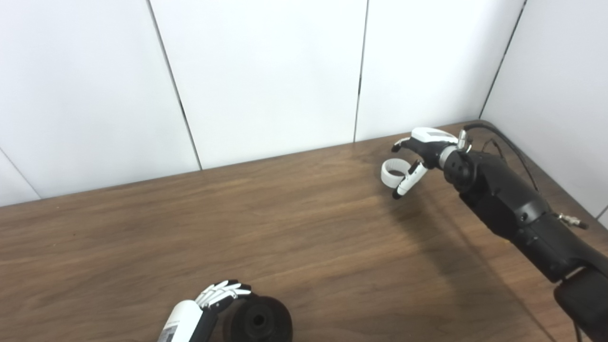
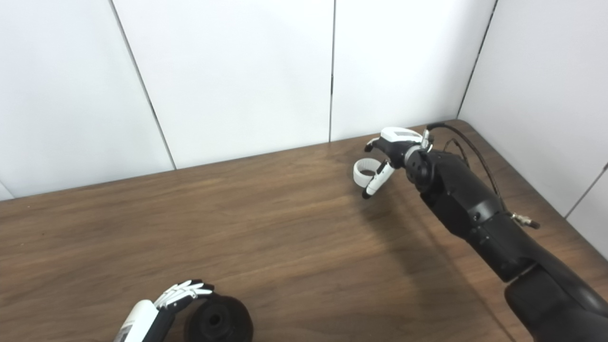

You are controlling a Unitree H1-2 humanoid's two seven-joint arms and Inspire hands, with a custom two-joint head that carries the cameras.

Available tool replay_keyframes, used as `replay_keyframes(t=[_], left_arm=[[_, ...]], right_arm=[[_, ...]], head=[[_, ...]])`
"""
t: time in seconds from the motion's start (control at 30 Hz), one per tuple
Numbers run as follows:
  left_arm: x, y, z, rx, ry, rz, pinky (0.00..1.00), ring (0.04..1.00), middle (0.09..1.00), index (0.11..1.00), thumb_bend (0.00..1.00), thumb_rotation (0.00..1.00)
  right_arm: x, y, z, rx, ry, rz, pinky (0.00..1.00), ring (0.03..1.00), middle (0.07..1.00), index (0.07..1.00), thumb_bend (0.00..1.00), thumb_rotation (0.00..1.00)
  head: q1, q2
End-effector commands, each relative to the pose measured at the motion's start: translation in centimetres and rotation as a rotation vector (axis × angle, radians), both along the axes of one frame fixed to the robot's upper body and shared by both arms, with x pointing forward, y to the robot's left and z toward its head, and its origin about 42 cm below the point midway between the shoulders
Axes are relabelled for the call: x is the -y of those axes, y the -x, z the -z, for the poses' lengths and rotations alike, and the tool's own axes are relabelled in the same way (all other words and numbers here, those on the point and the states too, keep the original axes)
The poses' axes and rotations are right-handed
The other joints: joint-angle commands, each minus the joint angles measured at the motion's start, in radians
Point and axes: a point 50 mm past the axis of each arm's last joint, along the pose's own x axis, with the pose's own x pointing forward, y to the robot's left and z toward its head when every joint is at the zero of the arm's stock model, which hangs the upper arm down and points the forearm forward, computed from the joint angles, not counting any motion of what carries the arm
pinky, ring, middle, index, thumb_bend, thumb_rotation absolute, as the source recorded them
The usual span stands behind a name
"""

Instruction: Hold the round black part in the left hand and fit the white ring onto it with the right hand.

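Observation:
The round black part (image 1: 259,322) lies on the wooden table (image 1: 294,228) at the bottom edge, with its centre hole facing up. My left hand (image 1: 216,297) is just left of it. Its fingers are curled over the part's upper left rim, and it seems to be gripping the part. The white ring (image 1: 393,172) lies on the table at the far right. My right hand (image 1: 420,152) is open over it, with the fingers curved above the ring and the thumb (image 2: 375,183) down beside its right side.
White wall panels (image 1: 266,76) close off the table at the back and on the right, forming a corner just behind my right hand. A black cable (image 1: 510,145) loops off the right forearm near that corner.

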Motion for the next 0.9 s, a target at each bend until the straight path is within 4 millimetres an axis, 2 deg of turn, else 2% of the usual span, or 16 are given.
replay_keyframes(t=[0.0, 0.43, 0.87], left_arm=[[-0.49, 0.63, 0.54, -0.052, -0.041, 0.004, 0.90, 0.886, 0.814, 0.486, 0.52, 0.06], [-0.50, 0.81, 0.58, -0.049, -0.039, 0.004, 0.89, 0.883, 0.811, 0.486, 0.52, 0.06], [-0.30, 0.86, 0.32, -0.044, -0.045, 0.006, 0.89, 0.881, 0.810, 0.486, 0.52, 0.06]], right_arm=[[-0.01, -1.42, -3.64, 0.093, 0.032, -0.006, 1.00, 0.988, 0.947, 0.872, 1.00, 0.32], [0.11, -1.77, -3.28, 0.097, 0.043, -0.020, 1.00, 0.971, 0.919, 0.840, 1.00, 0.31], [-0.44, -1.85, -3.21, 0.115, 0.030, -0.032, 1.00, 0.962, 0.901, 0.788, 0.95, 0.32]], head=[[0.000, 0.003], [0.008, 0.010], [0.014, 0.016]])
